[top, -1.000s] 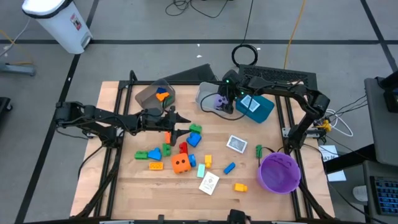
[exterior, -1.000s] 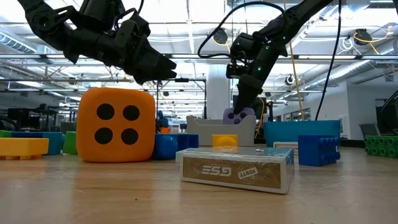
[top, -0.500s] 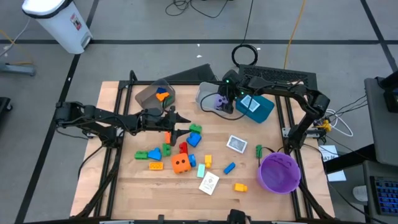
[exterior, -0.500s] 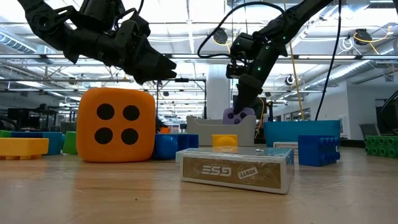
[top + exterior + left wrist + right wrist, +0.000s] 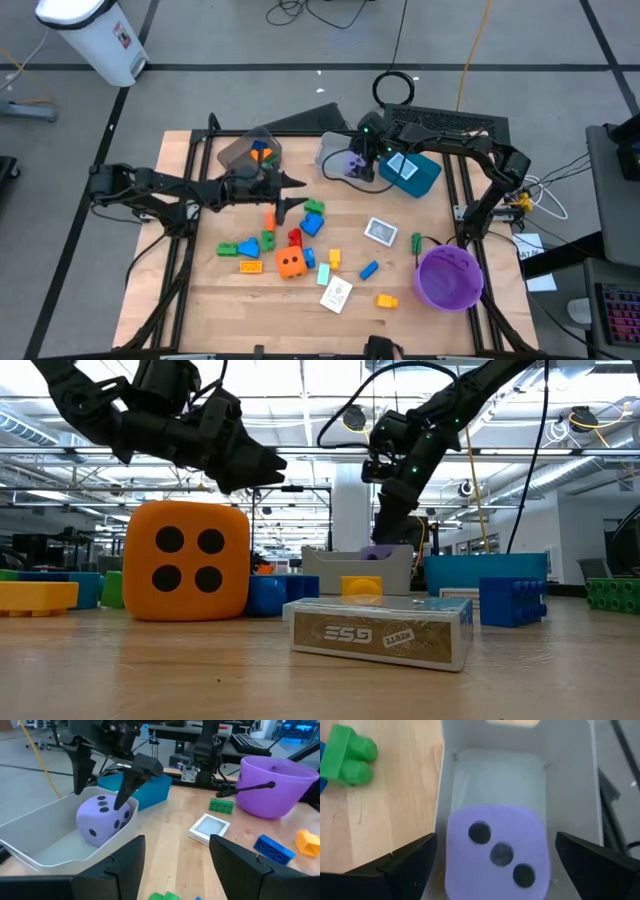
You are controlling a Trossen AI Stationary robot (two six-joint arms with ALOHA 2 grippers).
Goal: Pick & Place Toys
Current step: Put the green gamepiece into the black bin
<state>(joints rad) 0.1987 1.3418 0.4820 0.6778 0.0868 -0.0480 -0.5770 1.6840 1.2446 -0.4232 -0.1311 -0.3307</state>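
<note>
Purple dice (image 5: 106, 818), black-dotted, sits in grey bin (image 5: 40, 837).

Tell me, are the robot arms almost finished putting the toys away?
Not nearly. The purple die already lies in the grey bin, with the right gripper open just above it. A couple of blocks sit in the brown bin. The left gripper is open and holds nothing. The orange die, cards and most blocks still lie on the table.
</note>
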